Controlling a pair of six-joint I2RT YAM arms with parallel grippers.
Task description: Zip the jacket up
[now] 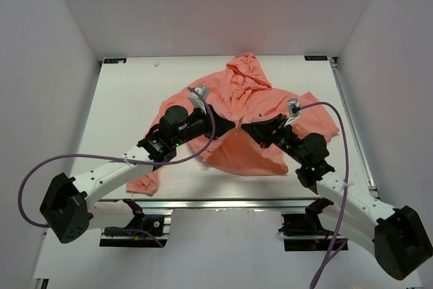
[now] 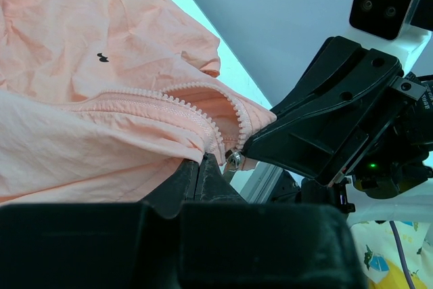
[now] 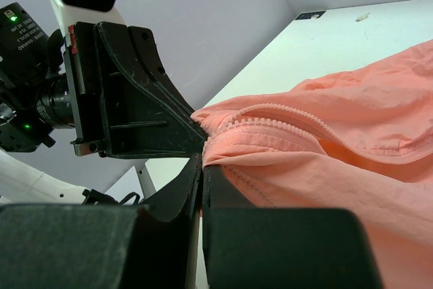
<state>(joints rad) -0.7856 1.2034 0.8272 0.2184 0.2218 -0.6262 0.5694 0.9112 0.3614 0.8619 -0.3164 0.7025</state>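
Left fingers and right fingers pinch wrinkly salmon jacket beside toothed zipper.

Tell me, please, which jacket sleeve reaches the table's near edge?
The sleeve under the left arm: it trails to the near edge, while the other sleeve lies mid-table beside the right arm.

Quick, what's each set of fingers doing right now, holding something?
Left gripper: closed, pinching the jacket by its zipper.
Right gripper: closed, pinching the jacket by the zipper too.
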